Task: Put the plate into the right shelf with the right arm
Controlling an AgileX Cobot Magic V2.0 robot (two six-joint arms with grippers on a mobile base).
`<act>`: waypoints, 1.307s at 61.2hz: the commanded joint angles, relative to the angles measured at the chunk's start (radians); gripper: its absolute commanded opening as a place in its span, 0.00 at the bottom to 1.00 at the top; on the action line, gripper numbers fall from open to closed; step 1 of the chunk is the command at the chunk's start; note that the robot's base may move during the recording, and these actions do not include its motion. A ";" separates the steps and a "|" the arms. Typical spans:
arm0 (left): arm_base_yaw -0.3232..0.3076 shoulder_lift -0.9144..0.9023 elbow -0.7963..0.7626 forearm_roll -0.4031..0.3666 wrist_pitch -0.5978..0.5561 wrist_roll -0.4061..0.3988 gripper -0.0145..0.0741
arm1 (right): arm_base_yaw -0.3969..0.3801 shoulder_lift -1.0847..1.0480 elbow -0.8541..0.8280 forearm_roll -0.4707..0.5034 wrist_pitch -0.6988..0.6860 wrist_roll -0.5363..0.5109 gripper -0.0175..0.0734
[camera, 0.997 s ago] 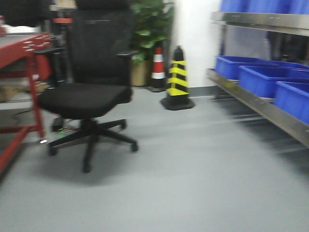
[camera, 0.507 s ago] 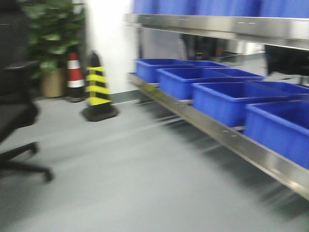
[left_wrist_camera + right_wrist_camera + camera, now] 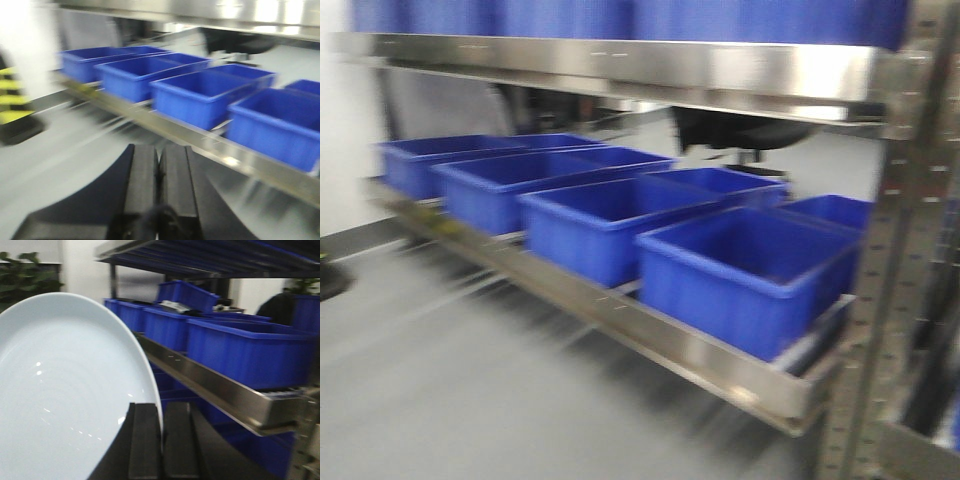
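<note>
The white plate fills the left of the right wrist view, held on edge. My right gripper is shut on the plate's rim, its two black fingers pressed on either side. The right shelf, a shiny steel rack holding blue crates, runs across the front view and shows as the right shelf on the plate's right. In the left wrist view my left gripper is shut with nothing in it, above the grey floor and short of the right shelf.
A perforated steel upright stands at the right. An upper steel shelf carries more blue crates. A yellow-and-black cone stands at the far left. Grey floor lies before the rack.
The front view has swung right: the office chair, plant and cones have left the frame, and the rack with its blue crates now fills it, closer.
</note>
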 commanded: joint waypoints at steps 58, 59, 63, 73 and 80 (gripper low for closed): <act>-0.007 -0.011 0.008 -0.006 -0.084 -0.003 0.11 | -0.002 0.011 -0.032 -0.009 -0.087 -0.005 0.22; -0.007 -0.011 0.008 -0.006 -0.084 -0.003 0.11 | -0.002 0.011 -0.032 -0.009 -0.087 -0.005 0.22; -0.007 -0.011 0.008 -0.006 -0.084 -0.003 0.11 | -0.002 0.011 -0.032 -0.009 -0.087 -0.005 0.22; -0.006 -0.011 0.008 -0.006 -0.084 -0.003 0.11 | -0.002 0.011 -0.032 -0.009 -0.087 -0.005 0.22; -0.006 -0.011 0.008 -0.006 -0.084 -0.003 0.11 | -0.002 0.011 -0.032 -0.009 -0.087 -0.005 0.22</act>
